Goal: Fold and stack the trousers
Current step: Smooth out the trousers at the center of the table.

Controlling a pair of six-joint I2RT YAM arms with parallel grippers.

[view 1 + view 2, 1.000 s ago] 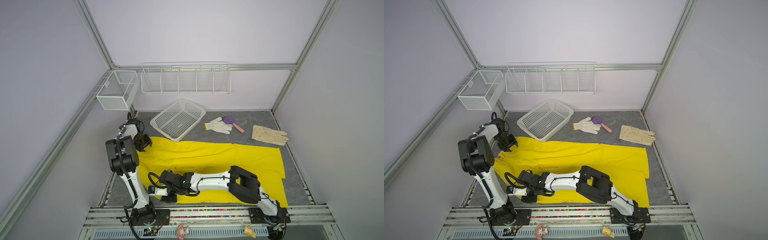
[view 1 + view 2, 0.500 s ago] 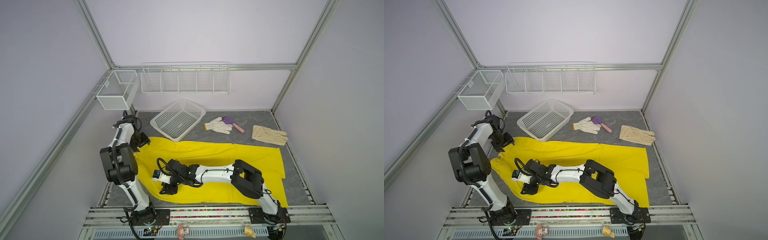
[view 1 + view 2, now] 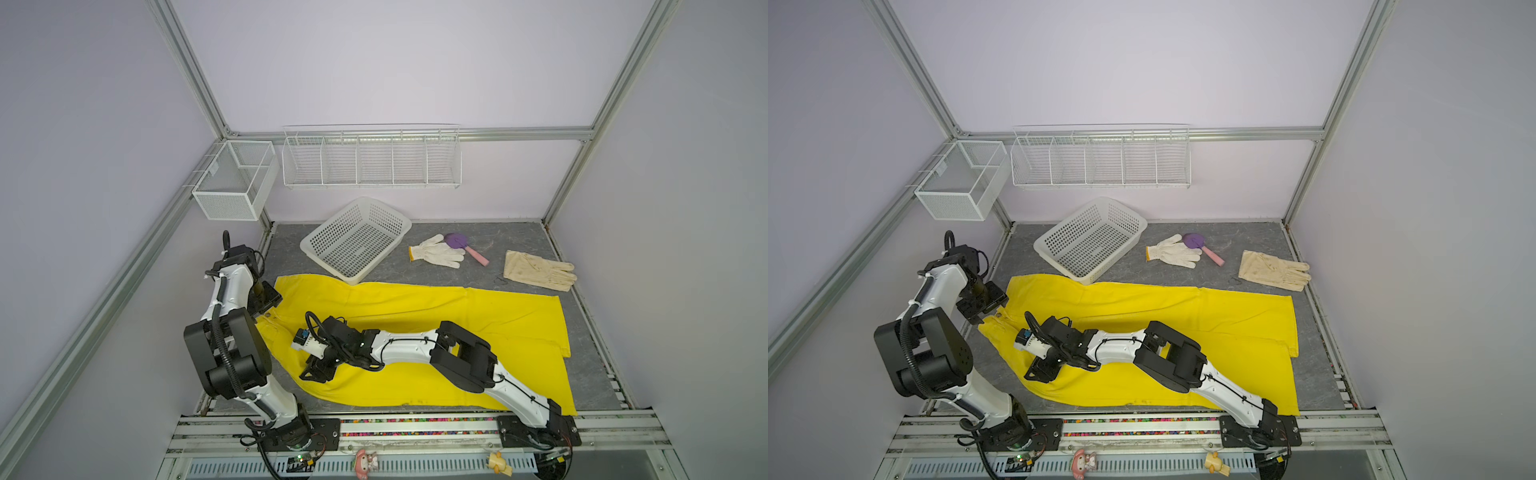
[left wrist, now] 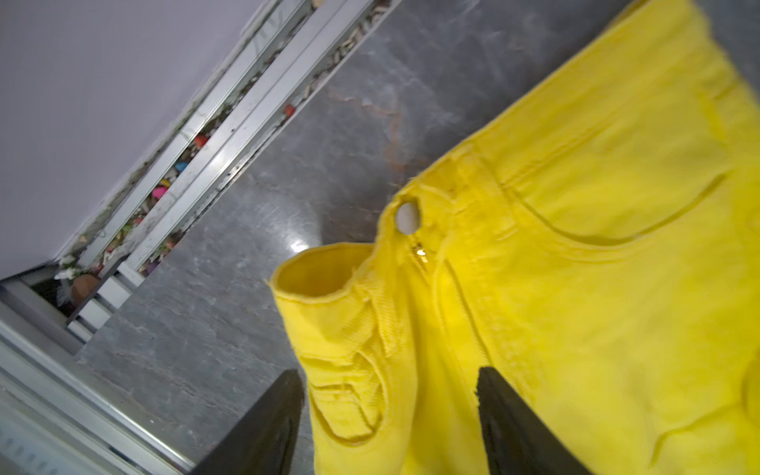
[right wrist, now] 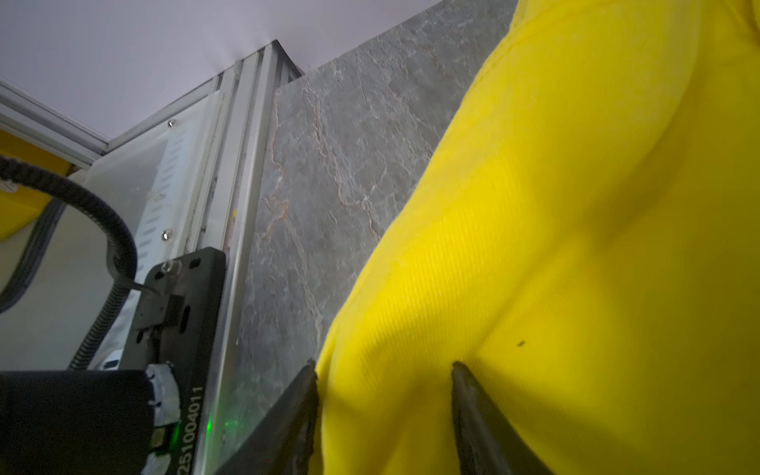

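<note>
Ribbed yellow trousers (image 3: pixel 415 307) (round pale button (image 4: pixel 407 218)) lie flat on the veined grey counter (image 3: pixel 519 237); left jaws and right jaws apart.

Trousers (image 4: pixel 575 288) — ribbed matt cloth; tabletop (image 4: pixel 349 103) (veined) glossy stone.

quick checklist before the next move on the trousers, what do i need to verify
1. Trousers spread out, both legs long: ok.
2. Left gripper jaws apart over the waistband: ok.
3. Waistband flat: not ok, its end curls open.
4. Right gripper jaws apart at the trousers' edge: ok.
5. Basket off the trousers: not ok, its corner meets the far edge.
6. White glove and cream glove off the fabric: ok.
</note>
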